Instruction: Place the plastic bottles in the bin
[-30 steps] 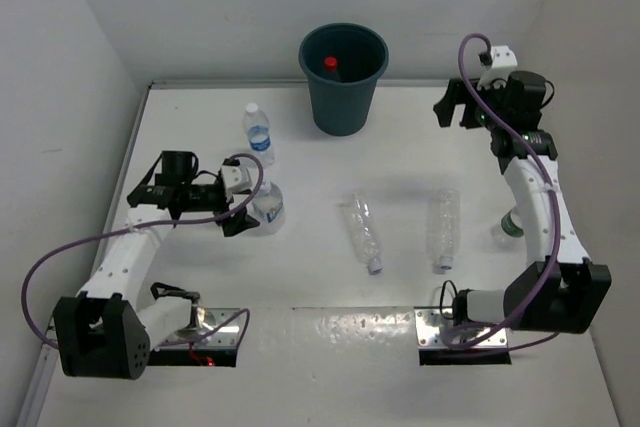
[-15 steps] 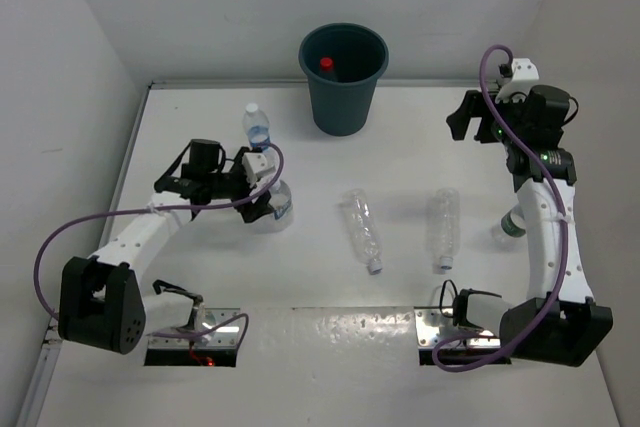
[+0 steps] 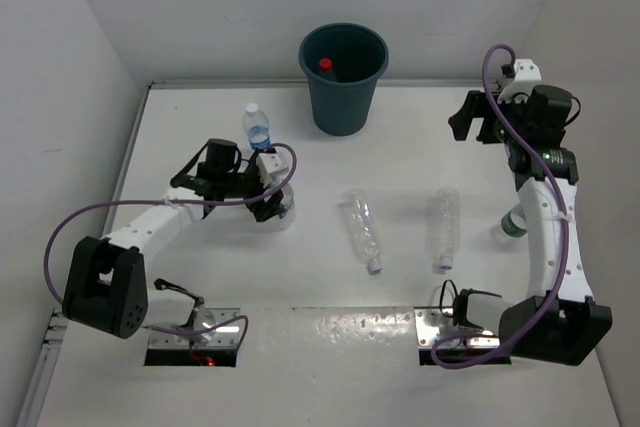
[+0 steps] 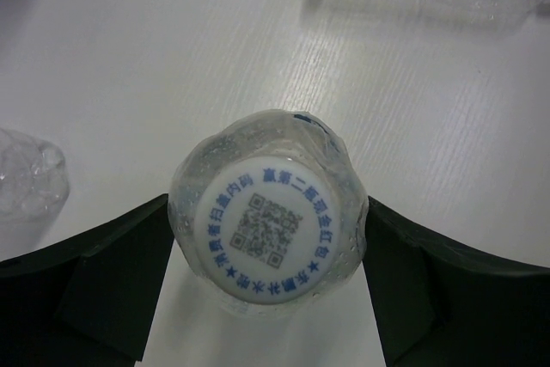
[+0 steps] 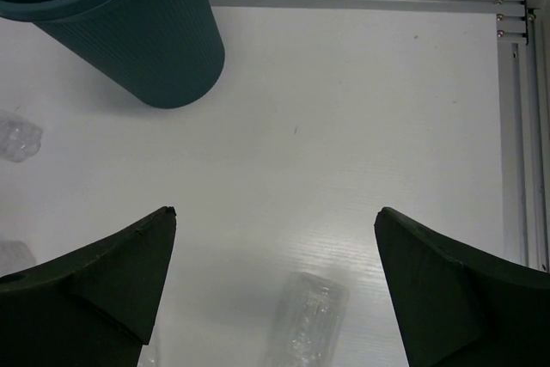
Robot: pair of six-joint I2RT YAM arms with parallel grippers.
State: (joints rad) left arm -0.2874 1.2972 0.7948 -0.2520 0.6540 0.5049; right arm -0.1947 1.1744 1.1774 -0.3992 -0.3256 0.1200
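An upright clear bottle (image 3: 275, 207) stands between my left gripper's (image 3: 270, 203) open jaws. In the left wrist view its white cap (image 4: 268, 229) sits between the fingers (image 4: 112, 272), which lie close to its sides. Another labelled bottle (image 3: 258, 127) stands upright behind it. Two clear bottles lie flat at mid-table, one left (image 3: 363, 230) and one right (image 3: 444, 227). The dark teal bin (image 3: 343, 87) stands at the back and holds a red-capped bottle (image 3: 325, 64). My right gripper (image 3: 478, 119) is open and empty, held high at the right; its view shows the bin (image 5: 137, 40).
Another bottle (image 3: 510, 227) stands partly hidden behind the right arm. White walls close in the table on the left, back and right. An aluminium rail (image 5: 516, 126) runs along the table edge. A lying bottle (image 5: 305, 324) shows below the right gripper.
My left gripper has moved right and forward until its jaws straddle the upright bottle. My right arm shifted a little to the right, then stayed still.
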